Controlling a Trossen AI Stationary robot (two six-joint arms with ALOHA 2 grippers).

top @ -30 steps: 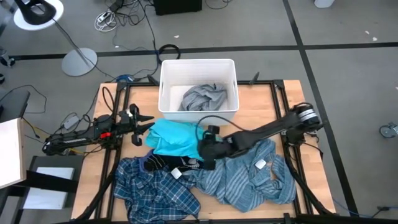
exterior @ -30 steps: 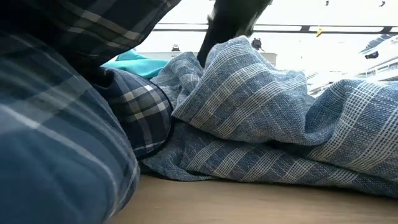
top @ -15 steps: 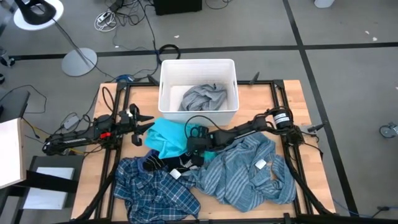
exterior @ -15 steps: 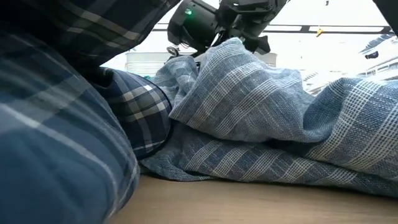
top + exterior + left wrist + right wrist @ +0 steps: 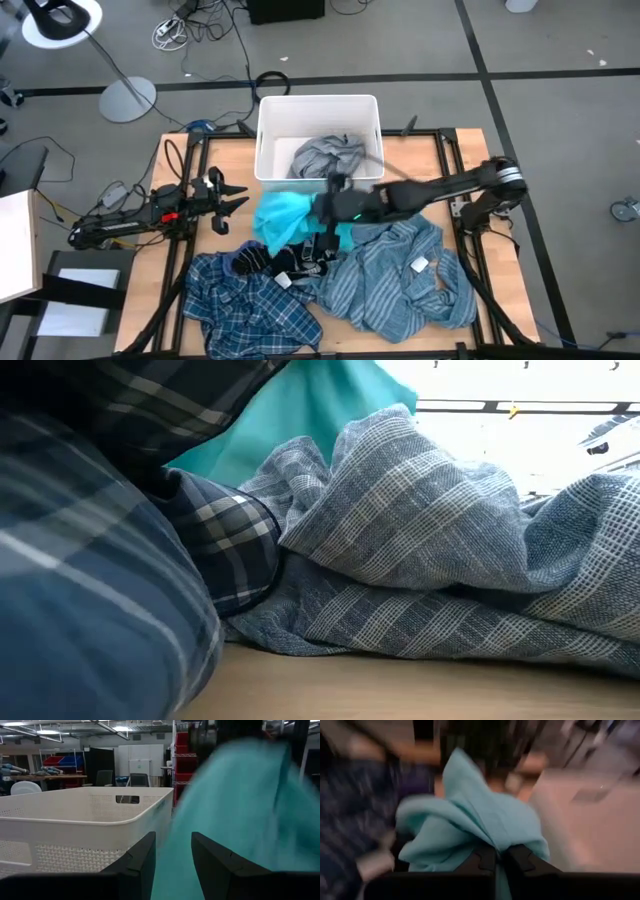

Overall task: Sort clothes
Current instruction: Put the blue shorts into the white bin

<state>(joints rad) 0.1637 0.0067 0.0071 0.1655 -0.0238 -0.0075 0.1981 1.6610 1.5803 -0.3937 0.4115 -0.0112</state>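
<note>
Lifted off the pile since the earlier frames: the soft turquoise tee, which lay spread on the wooden bench in front of the white rectangular plastic bin, is now bunched and raised, hanging from the right gripper. In the right wrist view the right gripper is seen clamped on a fold of the tee, fingers closed tight on the cloth. The right arm has been drawn back and up, its gripper now just at the bin's near wall. In the low view the tee is seen hoisted above the crumpled grey-blue striped shirt, where half a second ago only the gripper was visible. The left gripper is parked at the bench's left edge with fingers spread, holding nothing; from its wrist view the tee is seen blurred beside the bin. A grey garment already lies in the bin. Left on the bench: the blue-white plaid shirt, the striped shirt, and small black pieces with white marks between them. Judged state: pick completed, transfer toward the bin likely under way; a trailing hem could snag on the bin rim or drag the black pieces.
</note>
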